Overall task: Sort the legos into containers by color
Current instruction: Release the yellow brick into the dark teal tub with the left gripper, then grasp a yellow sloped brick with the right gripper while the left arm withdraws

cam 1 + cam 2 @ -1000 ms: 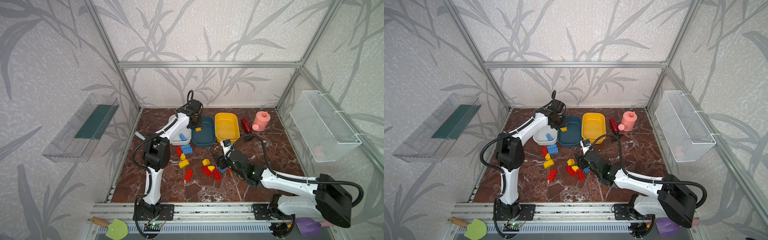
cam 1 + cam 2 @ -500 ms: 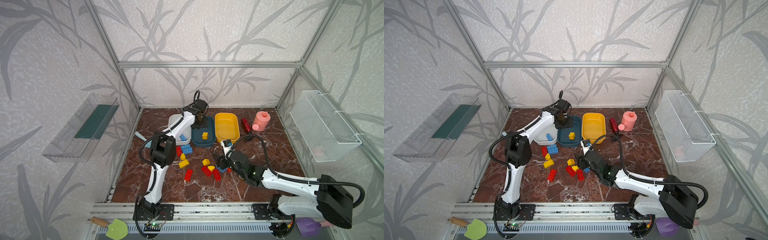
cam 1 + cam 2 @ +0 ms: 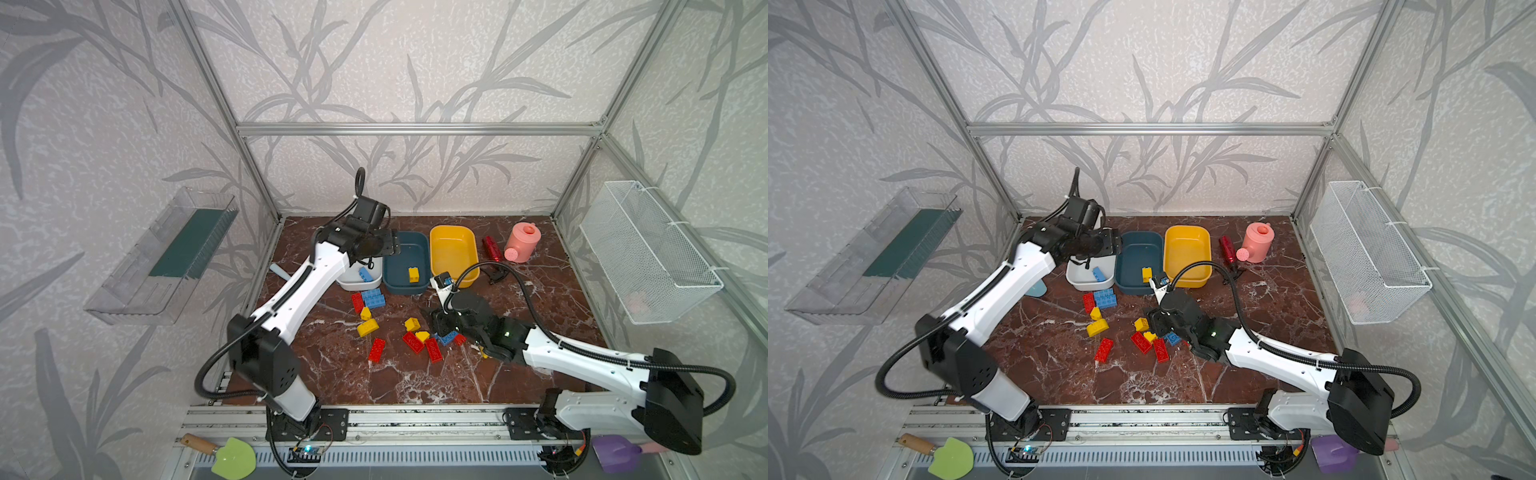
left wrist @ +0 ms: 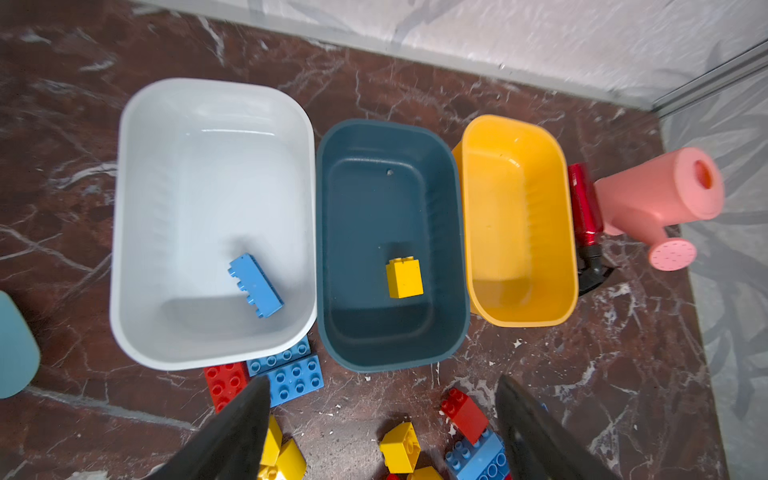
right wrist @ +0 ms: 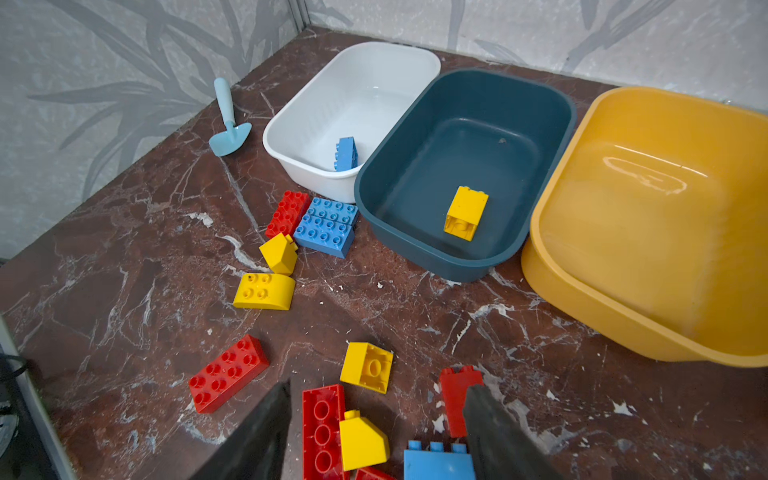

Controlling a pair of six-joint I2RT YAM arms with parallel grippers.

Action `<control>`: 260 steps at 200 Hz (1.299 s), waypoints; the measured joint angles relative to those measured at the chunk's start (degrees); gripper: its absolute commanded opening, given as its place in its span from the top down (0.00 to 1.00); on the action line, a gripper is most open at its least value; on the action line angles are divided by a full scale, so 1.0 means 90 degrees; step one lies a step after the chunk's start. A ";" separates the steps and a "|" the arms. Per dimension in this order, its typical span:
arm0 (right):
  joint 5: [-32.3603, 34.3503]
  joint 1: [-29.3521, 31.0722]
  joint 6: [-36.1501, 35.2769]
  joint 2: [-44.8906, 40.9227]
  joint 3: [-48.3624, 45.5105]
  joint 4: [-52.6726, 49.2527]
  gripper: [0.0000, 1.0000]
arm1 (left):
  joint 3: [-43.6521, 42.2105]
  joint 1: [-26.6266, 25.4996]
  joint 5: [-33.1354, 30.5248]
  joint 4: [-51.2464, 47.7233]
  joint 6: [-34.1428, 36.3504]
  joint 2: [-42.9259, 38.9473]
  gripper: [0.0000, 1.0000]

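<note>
Left gripper (image 4: pixel 381 380): fingers spread wide, nothing between them, hanging above the tub row. Right gripper (image 5: pixel 378 384): partly spread, holding nothing, low over the loose legos (image 3: pixel 376 350) in the middle of the table (image 3: pixel 332 374). Its jaws straddle both a red long brick (image 5: pixel 323 432) and a yellow sloped brick (image 5: pixel 362 440). Containers stand side by side near the table's back edge, left of its middle: white tub (image 4: pixel 137 208) with one blue brick (image 4: pixel 255 286), teal tub (image 4: pixel 440 199) with one yellow brick (image 4: pixel 404 277), yellow tub (image 4: pixel 552 232) empty. Step in hand, as I judge it: the right arm's pick from the pile. To do it well: shift sideways until only one brick lies between the jaws, close across flat sides rather than the slope, and lift straight so neighbours aren't dragged. With blue in white and yellow in teal, red probably belongs in the yellow tub. Writing: no brand, label or lettering readable anywhere; stud embossing too small to tell.
</note>
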 measured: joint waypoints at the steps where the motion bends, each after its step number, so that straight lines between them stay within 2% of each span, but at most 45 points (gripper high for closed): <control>1: 0.0000 0.0000 -0.0002 0.0015 0.0022 -0.0022 0.33 | -0.0036 0.0000 -0.0005 0.0010 -0.0005 -0.0041 0.16; 60: -0.0204 0.0398 -0.0291 0.1770 0.1707 -0.1508 0.31 | -0.2854 0.0000 -0.0491 0.0379 -0.0015 -0.3181 0.15; 120: -0.0520 0.0826 -0.0362 0.3517 0.3308 -0.1982 0.29 | -0.4068 0.0000 -0.1360 0.0068 0.0216 -0.6050 0.15; 146: -0.0488 0.0901 -0.0277 0.4255 0.3951 -0.1982 0.31 | -0.4466 0.0000 -0.1707 -0.0046 0.0274 -0.6900 0.15; 191: -0.0406 0.1001 -0.0155 0.5294 0.4872 -0.1970 0.39 | -0.4692 0.0000 -0.2057 -0.0168 0.0277 -0.7652 0.15; 220: -0.0301 0.0984 -0.0114 0.5804 0.5365 -0.1987 0.43 | -0.4692 0.0000 -0.2125 -0.0168 0.0274 -0.7698 0.15; 260: -0.0180 0.0872 -0.0056 0.6195 0.5829 -0.2052 0.44 | -0.4694 0.0000 -0.2123 -0.0168 0.0277 -0.7686 0.15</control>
